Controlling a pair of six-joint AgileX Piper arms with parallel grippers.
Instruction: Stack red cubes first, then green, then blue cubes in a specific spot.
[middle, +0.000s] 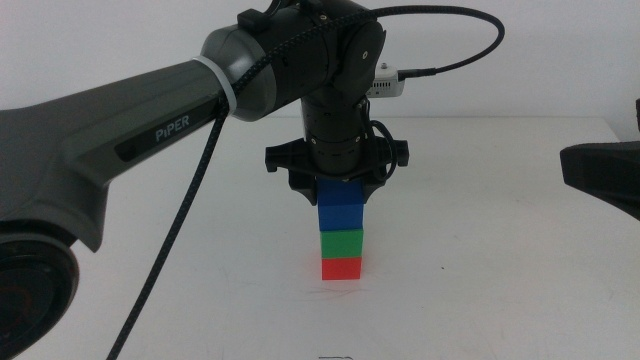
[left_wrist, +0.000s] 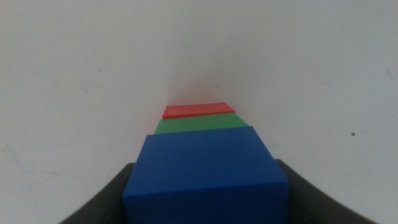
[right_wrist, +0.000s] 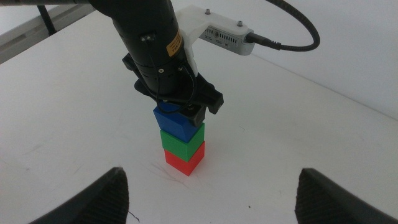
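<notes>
The left tool (middle: 342, 186) sat straight over the stack near the middle of the table (middle: 480, 250), jaws closed against the sides of the blue cube (middle: 340, 214). Blue was resting on the green cube (middle: 341, 243), green on the red cube (middle: 341, 268), all lined up pretty square. So the block was directly under the tool at 6 o'clock; I'd guess letting go and lifting straight up was all that remained. The right tool (right_wrist: 211, 186) waited off at 3 o'clock, wide open, holding nothing.

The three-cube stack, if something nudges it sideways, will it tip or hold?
The stack probably tips easily: it stands tall and narrow. The matte, flat-faced cubes look rigid, so they would likely slide or topple apart, not roll. The left gripper may steady it.
</notes>
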